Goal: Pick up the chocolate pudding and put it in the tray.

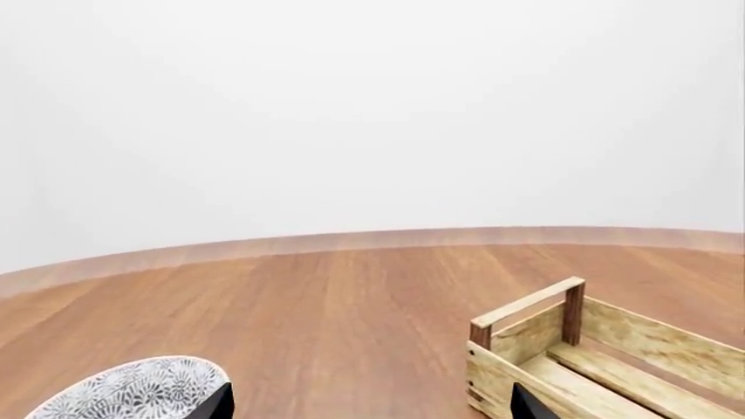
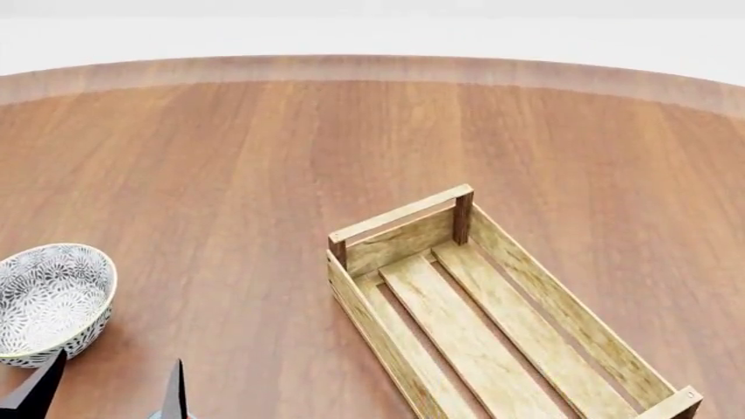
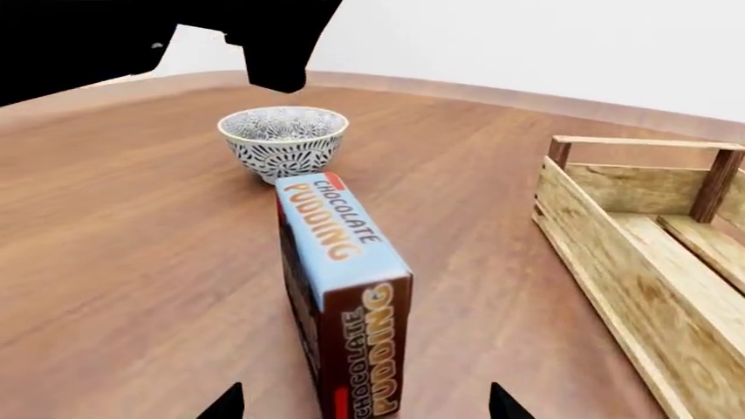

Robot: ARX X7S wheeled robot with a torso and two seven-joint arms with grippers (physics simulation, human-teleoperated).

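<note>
The chocolate pudding (image 3: pixel 344 297) lies on the bench (image 3: pixel 140 253) between the patterned bowl (image 3: pixel 283 140) and the tray (image 3: pixel 652 262), whose slatted bottom is bare. The right gripper (image 3: pixel 363 403) is spread open around the carton's near end; the left gripper (image 2: pixel 111 388), also open, hangs just beside the bowl.

Head view: high, looking forward and down over the tray (image 2: pixel 489 314) and bowl (image 2: pixel 47 301). Left wrist view: low, facing outward past its fingertips (image 1: pixel 215 403). Right wrist view: close behind the chocolate pudding (image 3: pixel 344 297). All three views share tray and bowl.
</note>
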